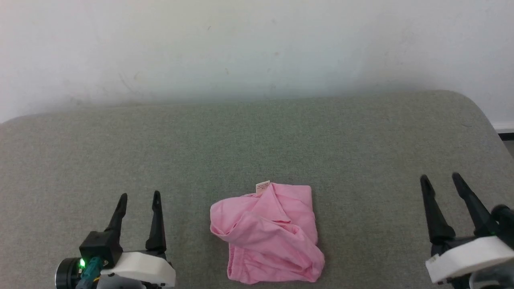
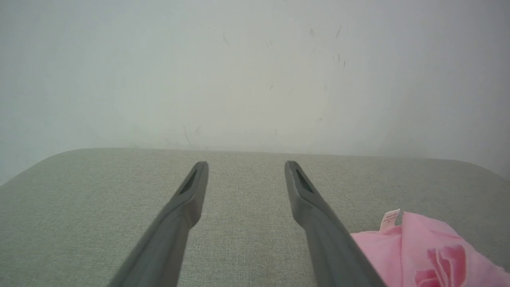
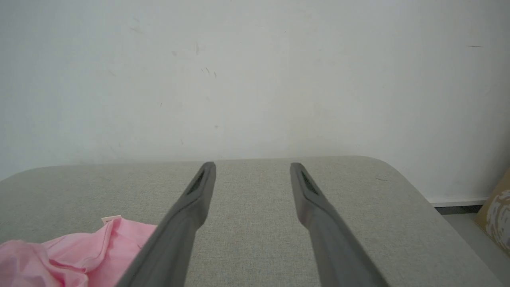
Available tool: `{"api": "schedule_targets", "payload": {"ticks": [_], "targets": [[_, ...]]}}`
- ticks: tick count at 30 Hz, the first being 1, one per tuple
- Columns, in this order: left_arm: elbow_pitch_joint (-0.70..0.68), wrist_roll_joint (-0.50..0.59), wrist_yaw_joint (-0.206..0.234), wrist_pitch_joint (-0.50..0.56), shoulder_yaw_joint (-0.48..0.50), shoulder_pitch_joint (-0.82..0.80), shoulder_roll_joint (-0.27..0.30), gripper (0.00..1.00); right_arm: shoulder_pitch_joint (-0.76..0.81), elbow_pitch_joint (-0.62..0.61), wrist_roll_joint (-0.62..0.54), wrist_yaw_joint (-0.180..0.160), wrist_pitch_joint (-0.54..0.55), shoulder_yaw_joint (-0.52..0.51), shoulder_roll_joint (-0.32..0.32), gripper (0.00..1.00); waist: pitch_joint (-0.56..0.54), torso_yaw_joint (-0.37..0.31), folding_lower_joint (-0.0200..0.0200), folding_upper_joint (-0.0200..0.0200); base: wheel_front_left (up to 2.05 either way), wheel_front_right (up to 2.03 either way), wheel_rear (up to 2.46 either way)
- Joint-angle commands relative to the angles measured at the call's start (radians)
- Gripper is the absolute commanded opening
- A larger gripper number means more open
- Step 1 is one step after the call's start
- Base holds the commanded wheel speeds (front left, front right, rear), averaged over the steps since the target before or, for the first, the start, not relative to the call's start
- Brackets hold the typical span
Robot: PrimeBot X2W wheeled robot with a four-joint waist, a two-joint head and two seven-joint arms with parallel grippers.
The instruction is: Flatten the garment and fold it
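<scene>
Head view, looking down on a soft grey-green pad by a white wall. Seeing the garment lying on it in a bumpy pink heap, not flat and not folded, sitting between the two pairs of fingers and touching neither. Spotting a small white label poking out at the far edge of the heap. Finding the left gripper with fingers spread wide, pinching nothing, hanging well off to the left of the heap. Finding the right gripper the same way, fingers spread wide and empty, well off to the right. Left wrist view, catching the heap just past the right-hand finger. Right wrist view, catching it partly hiding behind the left-hand finger.
</scene>
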Motion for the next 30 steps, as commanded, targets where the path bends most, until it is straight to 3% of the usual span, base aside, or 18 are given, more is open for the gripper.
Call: {"api": "schedule_targets", "payload": {"ticks": [1,7,15,23,30], "targets": [[-0.007,-0.002,0.007,-0.006,0.005,0.015,-0.001,1.00,0.016,-0.010,-0.005,-0.001,-0.008,-0.011,0.009,1.00,-0.002,-0.001,0.0000,0.0000,0.00,0.00,0.00],[-0.023,0.002,0.010,-0.012,0.022,0.033,-0.005,1.00,0.074,0.004,0.021,-0.001,0.029,-0.088,0.044,1.00,-0.002,-0.004,0.0000,0.0000,0.00,0.00,0.00],[-0.028,0.011,0.002,-0.014,0.034,0.026,-0.017,1.00,-0.009,0.266,0.252,-0.001,0.378,-0.185,0.020,1.00,0.017,0.021,0.0000,0.0000,0.00,0.00,0.00],[-0.024,0.028,-0.020,-0.014,0.026,0.004,-0.050,1.00,-0.185,0.479,0.559,-0.001,0.734,-0.138,0.055,1.00,0.037,0.079,0.0000,0.0000,0.00,0.00,0.00],[-0.007,0.042,-0.049,-0.015,0.028,-0.027,-0.074,1.00,-0.294,0.610,0.658,-0.001,0.776,0.027,0.066,1.00,0.060,0.122,0.0000,0.0000,0.00,0.00,0.00]]}}
